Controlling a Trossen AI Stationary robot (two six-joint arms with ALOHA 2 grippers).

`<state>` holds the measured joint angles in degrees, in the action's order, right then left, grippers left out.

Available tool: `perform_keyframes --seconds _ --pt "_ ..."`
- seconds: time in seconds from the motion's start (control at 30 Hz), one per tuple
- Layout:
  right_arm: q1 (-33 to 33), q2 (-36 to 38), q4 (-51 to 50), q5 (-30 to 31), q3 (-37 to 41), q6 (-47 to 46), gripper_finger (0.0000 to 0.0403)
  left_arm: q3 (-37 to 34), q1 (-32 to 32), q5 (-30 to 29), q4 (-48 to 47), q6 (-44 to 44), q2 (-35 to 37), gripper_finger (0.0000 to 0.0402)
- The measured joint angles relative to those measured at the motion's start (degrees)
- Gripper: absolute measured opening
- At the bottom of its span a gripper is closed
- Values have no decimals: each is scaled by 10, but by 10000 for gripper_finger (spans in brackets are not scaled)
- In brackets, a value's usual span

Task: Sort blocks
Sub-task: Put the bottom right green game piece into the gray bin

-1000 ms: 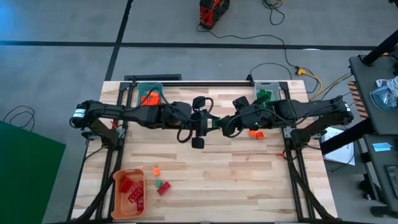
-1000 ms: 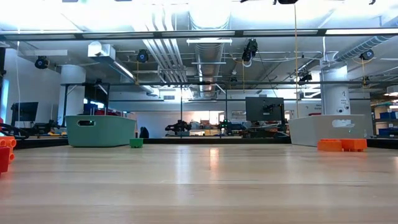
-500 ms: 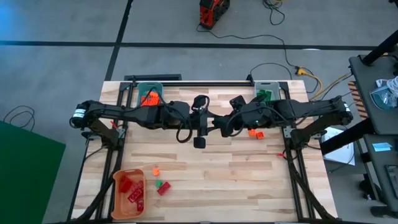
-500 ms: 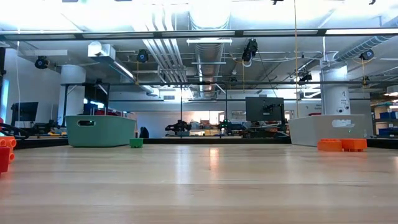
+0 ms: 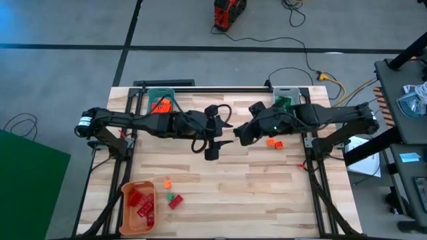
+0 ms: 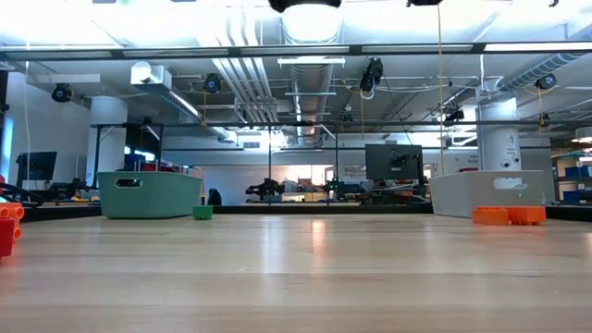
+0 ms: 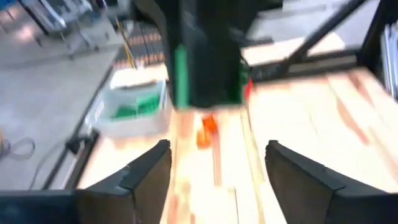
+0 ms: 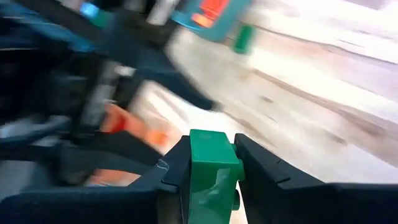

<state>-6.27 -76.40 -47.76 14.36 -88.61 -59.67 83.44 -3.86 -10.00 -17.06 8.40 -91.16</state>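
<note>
Right gripper (image 8: 208, 177): fingers clamped on green block (image 8: 211, 168), carried for binning. Left gripper (image 7: 214, 165): fingers apart, empty, waiting above tabletop (image 5: 267, 180).

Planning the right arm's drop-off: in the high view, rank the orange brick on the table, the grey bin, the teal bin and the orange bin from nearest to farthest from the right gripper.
From the right gripper:
1. Orange studded plastic brick, just to its right.
2. Grey rectangular plastic bin, far right corner.
3. Teal rectangular plastic bin, far left corner.
4. Orange rectangular plastic bin, near left corner.
</note>
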Motion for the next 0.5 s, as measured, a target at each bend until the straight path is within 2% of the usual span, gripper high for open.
perform_keyframes --seconds 0.23,0.4,0.5 --pt "83 0 -227 -47 -36 8 89 0 0 0 -103 -63 1 257" --pt "194 -2 -351 -58 -36 65 89 0 0 0 -143 -100 1 258" --pt "275 -8 -379 -60 -34 128 89 0 0 0 -152 -114 1 258"
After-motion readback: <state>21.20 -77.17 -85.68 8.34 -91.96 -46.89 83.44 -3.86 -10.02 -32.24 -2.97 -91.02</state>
